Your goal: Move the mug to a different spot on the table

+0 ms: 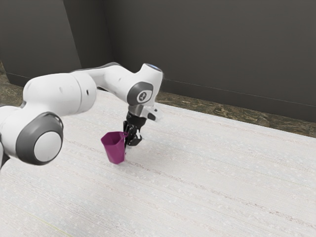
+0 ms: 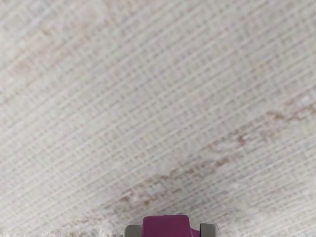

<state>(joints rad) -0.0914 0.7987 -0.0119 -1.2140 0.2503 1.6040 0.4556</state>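
- Mug point(image 1: 114, 147) – purple, tilted, mouth upward – on the exterior view's left part of the pale surface point(image 1: 212, 168).
- Pincer point(image 1: 132, 138) pinching mug on its side toward the exterior view's right.
- Wrist view: purple part clamped between two grey pads point(image 2: 131, 231), bare surface beyond.
- Unclear whether base touches surface or hangs just above it.
- Arm point(image 1: 74, 94) reaching in from the exterior view's left, hand pointed down.
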